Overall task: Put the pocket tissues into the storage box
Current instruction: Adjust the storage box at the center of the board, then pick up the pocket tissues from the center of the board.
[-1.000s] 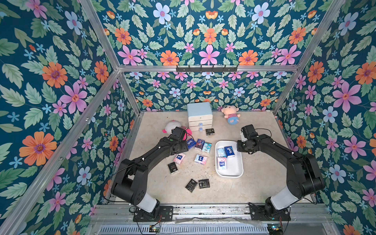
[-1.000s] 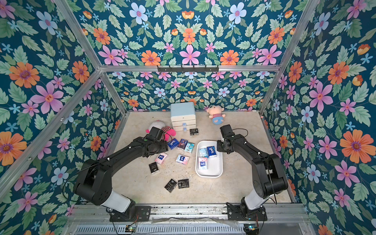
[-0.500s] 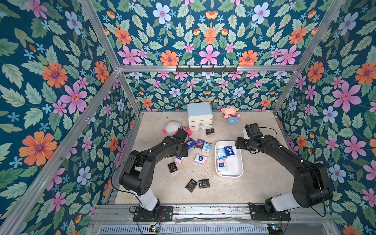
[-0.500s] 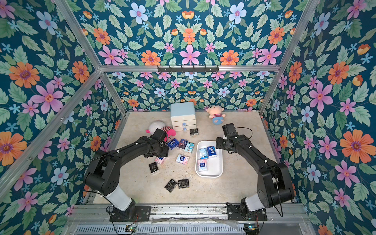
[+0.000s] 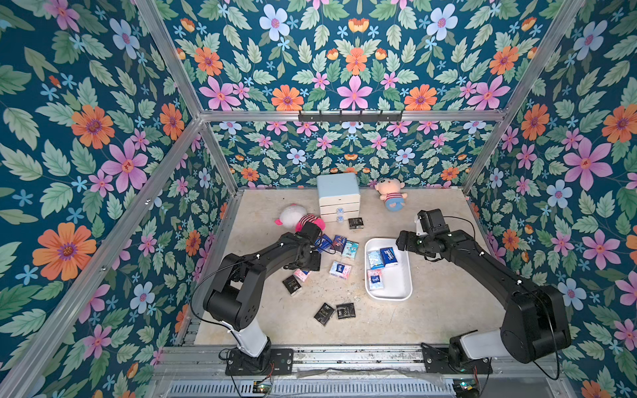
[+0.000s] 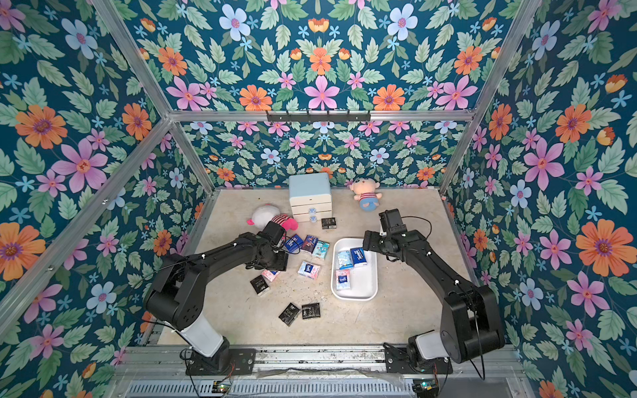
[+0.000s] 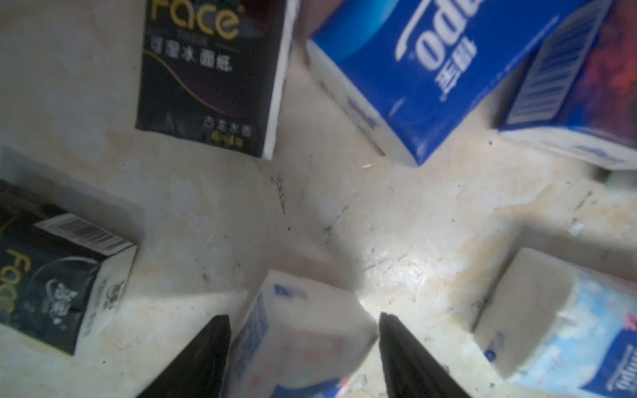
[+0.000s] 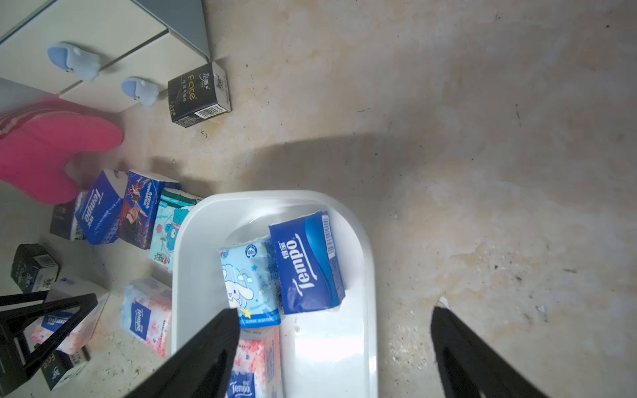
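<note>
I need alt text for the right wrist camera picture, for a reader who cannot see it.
The open right gripper hangs above the rim of the white storage box, which holds a dark blue packet, a light blue packet and a pink packet. Several loose packets lie on the table beside it, near a drawer cabinet.

I see white drawer cabinet (image 5: 338,197), light-blue top, at my back wall | its drawer pulls (image 8: 74,62) pale blue | pink-and-white plush (image 5: 295,217) lying just left of it | striped-shirt doll (image 5: 391,197) right of it, apart | black hook rail (image 5: 350,117) on floral wall (image 5: 344,151) | scuffed beige tabletop (image 5: 444,306)
</note>
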Controlling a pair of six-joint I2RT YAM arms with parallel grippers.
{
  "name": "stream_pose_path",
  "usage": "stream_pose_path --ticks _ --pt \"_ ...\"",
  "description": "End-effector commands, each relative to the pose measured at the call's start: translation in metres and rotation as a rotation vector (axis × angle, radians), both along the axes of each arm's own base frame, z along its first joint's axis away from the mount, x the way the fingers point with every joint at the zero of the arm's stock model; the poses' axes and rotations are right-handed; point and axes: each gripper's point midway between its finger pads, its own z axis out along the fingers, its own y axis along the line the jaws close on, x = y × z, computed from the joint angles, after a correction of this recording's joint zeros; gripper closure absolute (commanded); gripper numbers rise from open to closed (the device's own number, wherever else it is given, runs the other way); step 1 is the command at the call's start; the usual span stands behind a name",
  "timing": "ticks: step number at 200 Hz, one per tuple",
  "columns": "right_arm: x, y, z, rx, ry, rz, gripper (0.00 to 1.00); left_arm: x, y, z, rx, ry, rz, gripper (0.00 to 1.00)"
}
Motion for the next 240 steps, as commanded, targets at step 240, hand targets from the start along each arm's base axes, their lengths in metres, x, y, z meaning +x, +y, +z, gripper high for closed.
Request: stream_pose_path --ticks 240 --pt "-0.025 -0.009 0.003 0.070 -0.032 -0.085 0.03 0.022 -0.019 0.047 -0.069 -0.087 0.092 0.48"
